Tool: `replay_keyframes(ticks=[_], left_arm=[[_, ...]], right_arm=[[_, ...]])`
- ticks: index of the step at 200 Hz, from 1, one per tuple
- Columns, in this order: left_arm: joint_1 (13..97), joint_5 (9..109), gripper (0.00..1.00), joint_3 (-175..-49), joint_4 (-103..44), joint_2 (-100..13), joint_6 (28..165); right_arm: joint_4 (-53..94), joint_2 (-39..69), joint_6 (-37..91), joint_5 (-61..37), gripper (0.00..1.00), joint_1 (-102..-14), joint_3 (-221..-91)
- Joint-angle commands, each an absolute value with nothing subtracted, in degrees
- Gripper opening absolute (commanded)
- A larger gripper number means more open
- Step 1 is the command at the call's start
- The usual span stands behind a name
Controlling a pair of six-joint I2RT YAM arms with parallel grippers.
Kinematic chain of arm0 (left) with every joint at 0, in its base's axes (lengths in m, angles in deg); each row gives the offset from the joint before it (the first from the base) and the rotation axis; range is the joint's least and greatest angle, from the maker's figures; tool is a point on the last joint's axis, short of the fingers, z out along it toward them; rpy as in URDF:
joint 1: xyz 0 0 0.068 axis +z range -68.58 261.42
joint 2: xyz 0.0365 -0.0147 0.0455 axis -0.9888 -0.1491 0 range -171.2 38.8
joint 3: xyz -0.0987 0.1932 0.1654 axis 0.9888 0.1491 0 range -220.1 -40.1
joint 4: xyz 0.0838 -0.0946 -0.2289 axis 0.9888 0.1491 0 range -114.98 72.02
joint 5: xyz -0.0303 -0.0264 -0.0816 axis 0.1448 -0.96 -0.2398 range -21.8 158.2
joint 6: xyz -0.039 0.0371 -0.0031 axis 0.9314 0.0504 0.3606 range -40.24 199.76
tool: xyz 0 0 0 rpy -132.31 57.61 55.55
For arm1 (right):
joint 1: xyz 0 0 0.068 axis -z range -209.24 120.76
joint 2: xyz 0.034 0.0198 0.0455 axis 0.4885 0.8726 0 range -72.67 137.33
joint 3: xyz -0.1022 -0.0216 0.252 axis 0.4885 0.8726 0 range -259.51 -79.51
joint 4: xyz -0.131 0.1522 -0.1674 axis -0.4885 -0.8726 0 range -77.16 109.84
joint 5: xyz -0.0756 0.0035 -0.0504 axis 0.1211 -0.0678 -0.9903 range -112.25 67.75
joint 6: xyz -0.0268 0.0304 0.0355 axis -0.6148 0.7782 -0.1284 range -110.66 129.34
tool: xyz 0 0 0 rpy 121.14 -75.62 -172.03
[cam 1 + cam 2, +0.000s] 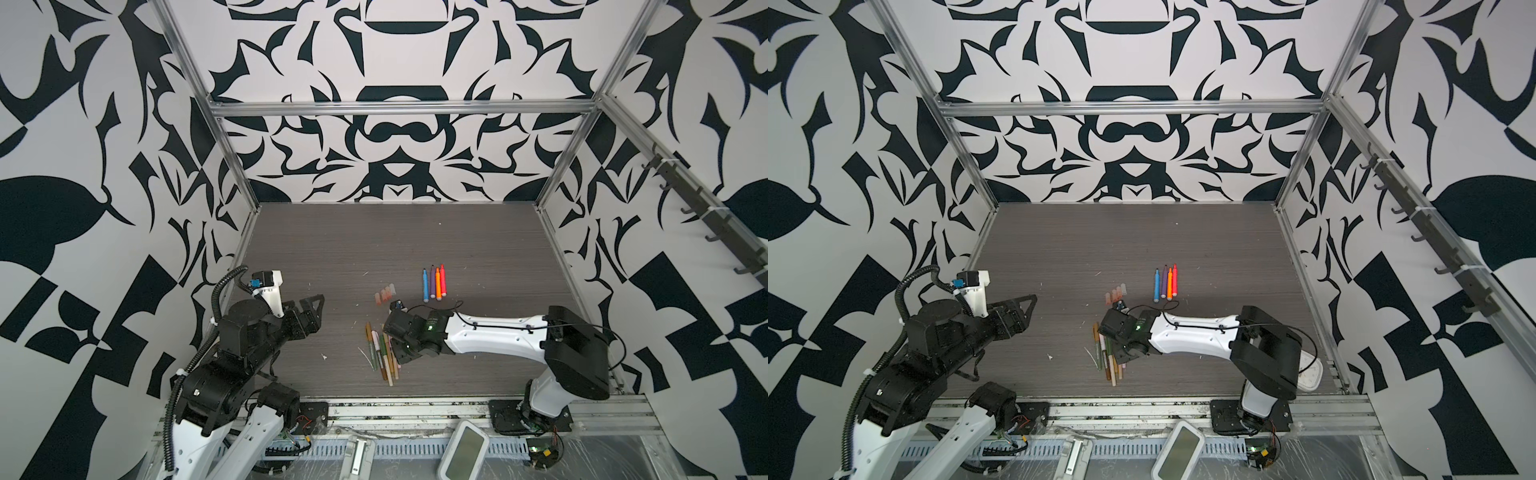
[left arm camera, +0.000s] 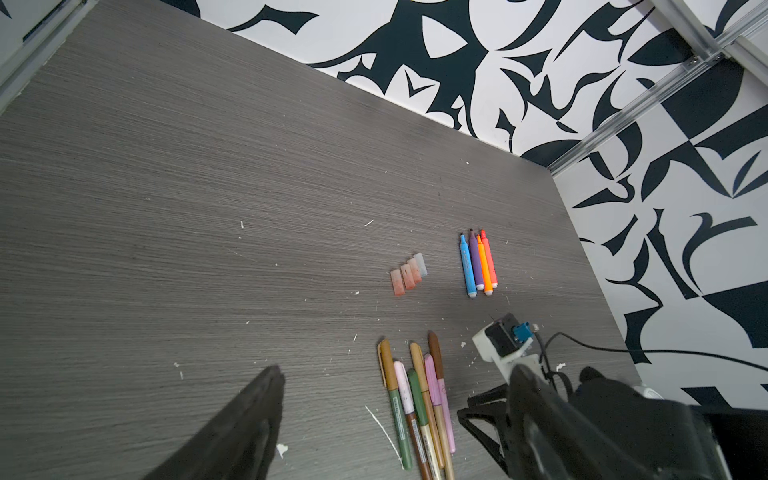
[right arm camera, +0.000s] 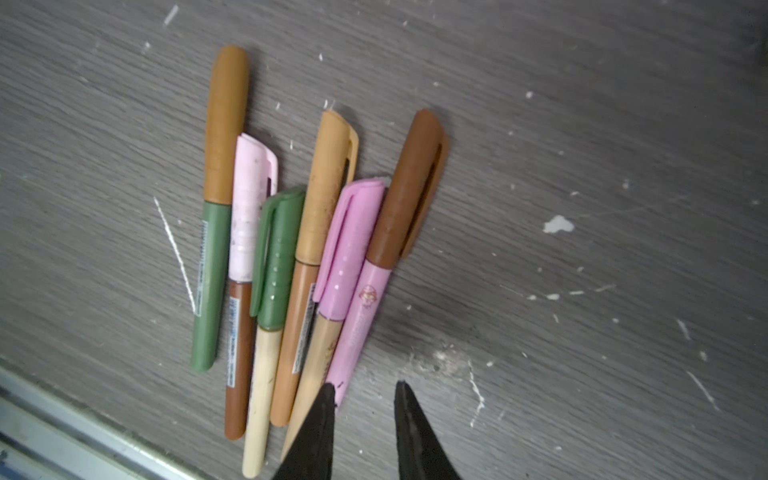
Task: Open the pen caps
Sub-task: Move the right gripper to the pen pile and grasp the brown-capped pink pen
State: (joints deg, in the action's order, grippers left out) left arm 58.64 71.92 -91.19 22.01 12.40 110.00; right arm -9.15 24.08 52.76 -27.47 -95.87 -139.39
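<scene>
Right gripper hovered, jaws narrowly apart and empty, tail of the pink pen just beside one fingertip, not between; its brown cap and the other pen caps lay farther ahead. Left gripper stood spread wide, empty, well aside. Judged best: shift over that barrel, pinch near the tail, leave the cap end clear for the left.

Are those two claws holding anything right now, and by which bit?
Nothing is held. The left claw is open above the table; the right claw is open too, at the barrel ends of the capped pens, with only table between its tips.
</scene>
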Motion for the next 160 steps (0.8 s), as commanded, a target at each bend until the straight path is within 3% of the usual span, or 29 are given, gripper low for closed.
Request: replay_keyframes(ticks=[1, 160], left_arm=[[58.7, 72.6, 0.88, -90.8, 23.1, 11.7, 110.4], [58.7, 72.3, 0.90, -90.8, 23.2, 9.5, 110.3]], right_arm=[[-11.0, 25.9, 53.6, -29.3, 0.28, -97.1, -142.2], [-16.7, 31.2, 59.9, -38.2, 0.27, -98.0, -140.3]])
